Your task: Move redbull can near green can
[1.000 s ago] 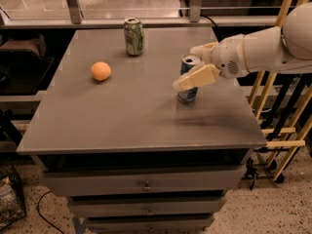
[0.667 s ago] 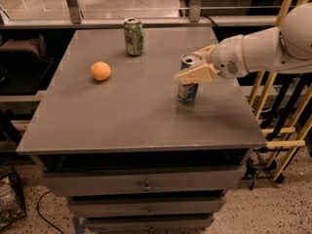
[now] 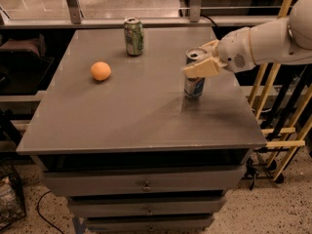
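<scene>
Reaching in from the right edge of the frame, the gripper (image 3: 196,59) is held at the upper part of the redbull can (image 3: 194,86), right of centre on the table (image 3: 131,116); it is carried on a thick white arm (image 3: 265,40) that is stretched almost level from the upper right, with the wrist turned so that the pale fingers (image 3: 202,68) point toward the left of the frame. Three drawers (image 3: 146,184) are seen below the tabletop, all pushed in, so that what they contain cannot be told; two drink cans are stood upright on the top, and what is inside them cannot be told either.

One finger is laid across the near side of the redbull can just under its silver rim; the other is seen behind the rim on the far side; the can is thus clasped between them at its own width, and its base is set on the table surface. The green can (image 3: 133,36) is placed upright near the far edge of the table, in the upper middle of the frame, well apart from the redbull can and up-left of it. An orange (image 3: 101,71) is found left of centre, below-left of the green can, touching neither can.
</scene>
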Robot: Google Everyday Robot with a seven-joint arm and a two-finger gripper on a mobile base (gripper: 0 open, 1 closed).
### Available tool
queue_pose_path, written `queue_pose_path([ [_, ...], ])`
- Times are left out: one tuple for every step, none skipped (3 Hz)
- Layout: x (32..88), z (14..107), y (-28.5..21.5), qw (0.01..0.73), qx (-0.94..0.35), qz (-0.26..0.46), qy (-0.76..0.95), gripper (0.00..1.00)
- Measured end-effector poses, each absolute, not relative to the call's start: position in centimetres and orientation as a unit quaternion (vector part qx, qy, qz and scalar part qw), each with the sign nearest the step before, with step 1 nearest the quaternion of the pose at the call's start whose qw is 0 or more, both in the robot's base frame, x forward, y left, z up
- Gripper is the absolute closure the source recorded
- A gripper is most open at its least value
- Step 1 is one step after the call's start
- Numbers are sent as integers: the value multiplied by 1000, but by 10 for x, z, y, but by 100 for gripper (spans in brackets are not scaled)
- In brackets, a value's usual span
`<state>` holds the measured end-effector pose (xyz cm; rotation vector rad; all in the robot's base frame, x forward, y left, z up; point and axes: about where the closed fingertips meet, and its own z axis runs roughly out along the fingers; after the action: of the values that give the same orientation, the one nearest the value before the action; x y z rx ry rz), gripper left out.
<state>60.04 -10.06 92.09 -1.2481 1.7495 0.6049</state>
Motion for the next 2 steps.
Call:
queue_pose_path([
  [600, 923, -100, 439, -505, 244, 702, 100],
  [600, 923, -99, 439, -505, 244, 702, 100],
])
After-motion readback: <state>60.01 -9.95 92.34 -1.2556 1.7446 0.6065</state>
